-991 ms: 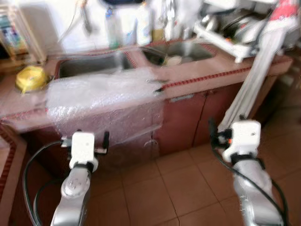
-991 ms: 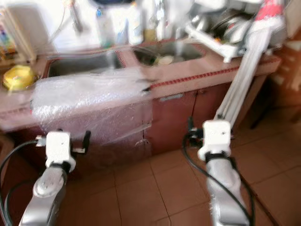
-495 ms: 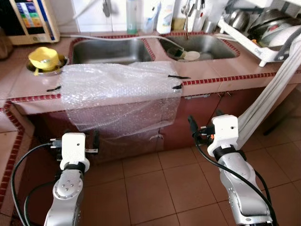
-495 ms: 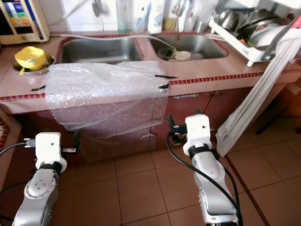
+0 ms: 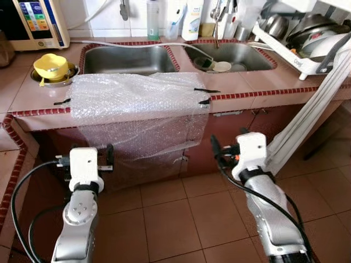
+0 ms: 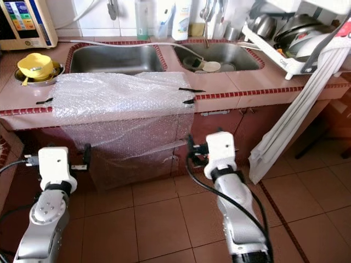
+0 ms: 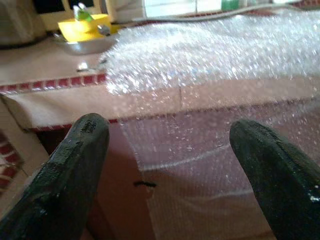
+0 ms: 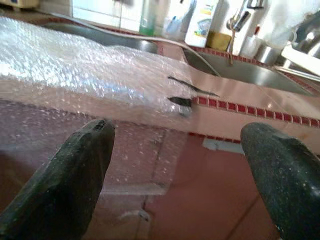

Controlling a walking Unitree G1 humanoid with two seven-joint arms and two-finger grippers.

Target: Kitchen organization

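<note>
A sheet of clear bubble wrap (image 5: 137, 104) lies on the pink tiled counter (image 5: 258, 87) and hangs over its front edge, held by black tape strips (image 5: 204, 101). Both grippers hang low in front of the cabinet, below the counter edge. My left gripper (image 7: 170, 135) is open and faces the sheet's hanging left part, with nothing between its fingers (image 7: 75, 165). My right gripper (image 8: 180, 140) is open too, facing the sheet's right edge and the tape strips (image 8: 181, 101). In the head views the left gripper (image 5: 88, 158) and right gripper (image 5: 233, 149) sit apart from the wrap.
A double steel sink (image 5: 129, 58) sits behind the wrap, with a dish (image 5: 222, 66) in the right basin. A yellow bowl (image 5: 50, 67) stands at the left. Bottles (image 5: 193, 13) line the back, and a dish rack (image 5: 307, 38) stands at right. A white folded cloth hangs at the counter's right end.
The view has steadied from blur and swung slightly. My right gripper has shifted left toward the hanging wrap, and my left gripper has shifted a little.
</note>
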